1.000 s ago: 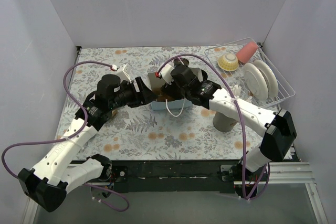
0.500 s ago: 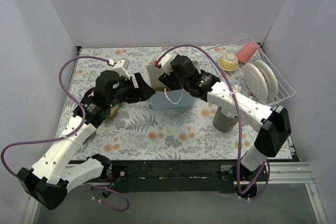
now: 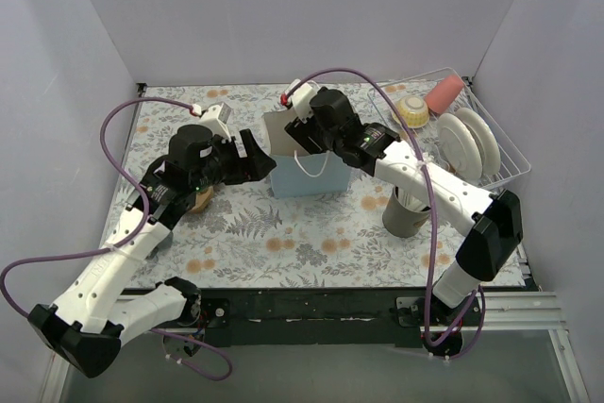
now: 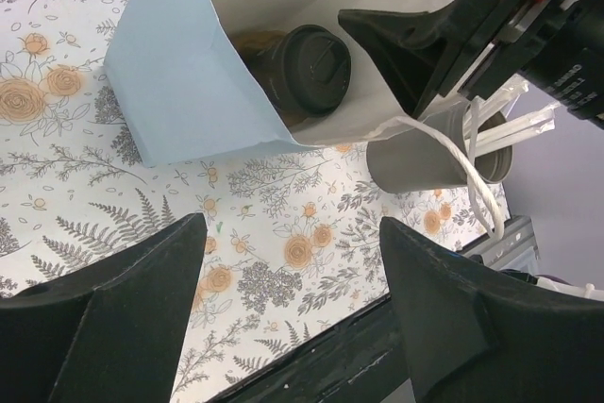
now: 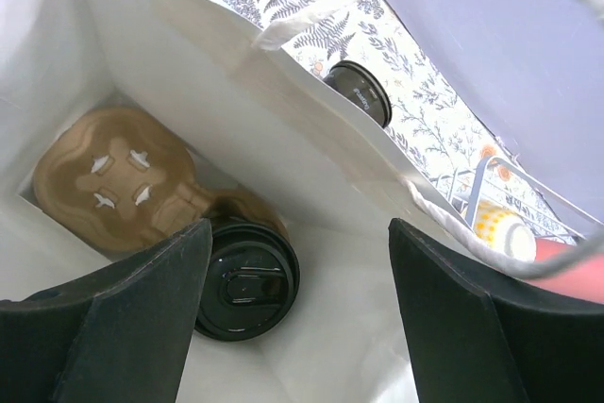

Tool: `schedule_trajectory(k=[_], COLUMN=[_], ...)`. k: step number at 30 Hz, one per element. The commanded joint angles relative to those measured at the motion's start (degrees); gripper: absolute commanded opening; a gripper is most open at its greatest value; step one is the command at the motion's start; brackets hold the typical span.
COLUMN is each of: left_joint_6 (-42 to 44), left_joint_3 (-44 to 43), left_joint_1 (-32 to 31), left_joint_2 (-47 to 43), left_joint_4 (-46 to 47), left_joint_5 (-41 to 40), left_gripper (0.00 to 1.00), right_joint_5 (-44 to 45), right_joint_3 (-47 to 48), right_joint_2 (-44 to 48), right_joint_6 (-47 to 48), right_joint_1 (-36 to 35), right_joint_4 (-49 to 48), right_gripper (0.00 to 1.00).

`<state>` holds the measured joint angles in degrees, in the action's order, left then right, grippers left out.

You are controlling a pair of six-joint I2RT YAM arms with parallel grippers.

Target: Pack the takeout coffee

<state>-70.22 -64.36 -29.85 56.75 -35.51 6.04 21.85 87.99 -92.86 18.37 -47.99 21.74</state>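
Observation:
A light blue paper bag (image 3: 311, 176) with a white inside stands mid-table. In the right wrist view a brown cardboard cup carrier (image 5: 113, 186) lies on its bottom, with one black-lidded takeout coffee (image 5: 245, 280) set in it. The left wrist view shows that same cup (image 4: 311, 68) through the bag's mouth. A second black-lidded cup (image 5: 359, 92) stands on the table beyond the bag. My right gripper (image 3: 300, 142) is open and empty, just above the bag's mouth (image 5: 297, 318). My left gripper (image 3: 264, 162) is open and empty at the bag's left side (image 4: 293, 327).
A grey cylindrical holder (image 3: 406, 212) with white utensils stands right of the bag. A white wire dish rack (image 3: 500, 162) with plates, a yellow cup and a pink cup fills the back right. A brown round thing (image 3: 198, 197) lies under my left arm.
My right gripper has risen out of the bag and moved toward the back. The bag now stands upright. My left gripper has drawn back slightly to the left.

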Motion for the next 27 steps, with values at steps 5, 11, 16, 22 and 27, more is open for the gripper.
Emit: schedule_trajectory(k=[5, 11, 16, 22, 27], left_joint_6=[2.0, 2.3, -0.3, -0.2, -0.6], left_joint_3=[-3.9, -6.0, -8.2, -12.3, -14.9], left_joint_1=[-0.2, -0.2, -0.2, -0.2, -0.2], left_joint_2=[-0.4, 0.6, 2.8, 9.4, 15.7], left_joint_4=[-1.9, -2.1, -2.6, -1.1, 0.1], left_joint_5=[-2.5, -7.1, -12.1, -14.9, -17.6], left_gripper=[0.74, 0.74, 0.71, 0.68, 0.61], right_joint_5=[-1.2, -1.5, -1.2, 1.6, 5.0], right_joint_3=[8.4, 9.4, 9.6, 10.3, 9.4], right_joint_2=[0.6, 1.7, 3.2, 6.9, 11.3], right_joint_6=[-2.6, -3.6, -4.5, -7.5, -7.8], right_joint_1=[0.4, 0.5, 0.6, 0.7, 0.7], right_joint_4=[-1.2, -1.1, -1.2, -0.7, 1.6], right_gripper=[0.82, 0.81, 0.79, 0.77, 0.77])
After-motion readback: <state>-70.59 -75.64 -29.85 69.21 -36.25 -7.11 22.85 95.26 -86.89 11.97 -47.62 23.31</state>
